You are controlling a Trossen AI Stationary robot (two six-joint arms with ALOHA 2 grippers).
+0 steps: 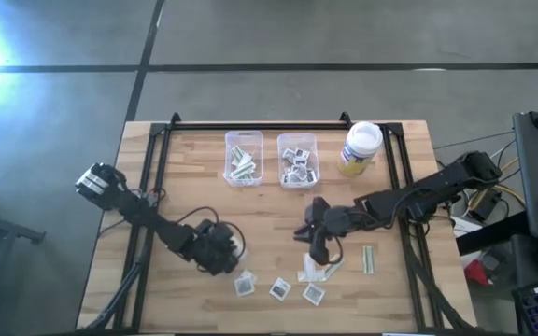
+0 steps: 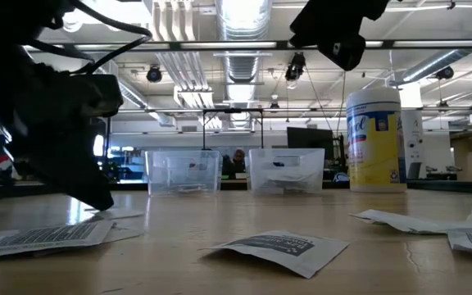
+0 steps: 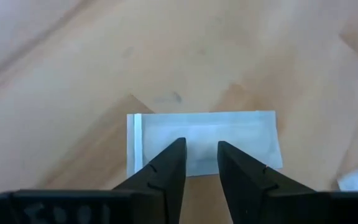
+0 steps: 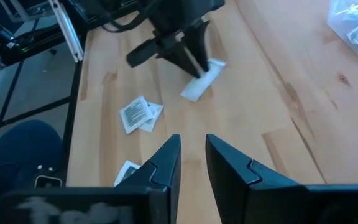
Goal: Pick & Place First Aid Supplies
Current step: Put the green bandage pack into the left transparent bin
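A long pale strip packet [image 3: 229, 127] lies flat on the wooden table [image 1: 194, 177]. My left gripper [image 3: 199, 146] is open and slants down over it, its two fingertips at the middle of the packet's nearer long edge. The right wrist view shows that gripper [image 4: 194, 65] low at the strip packet [image 4: 205, 78]. My right gripper [image 4: 191, 140] hangs open above the table, right of centre, with nothing between its fingers. Square white printed packets [image 1: 279, 288] and another strip [image 1: 369, 259] lie loose near the front edge. My left gripper comes at the strip packet from above at a slant, its fingers [image 3: 166, 165] across the packet's long edge [image 3: 197, 171]. The tips overlap that edge, with a gap between them. Whether they touch the packet, I cannot tell. The packet lies flat on the table.
Two clear bins [image 1: 244, 157] [image 1: 298, 159] holding packets stand at the far middle. A white-lidded yellow jar [image 1: 360, 147] stands to their right. Black rails [image 1: 157, 168] run along the table's left, right and far sides. Bare wood lies between the bins and both grippers.
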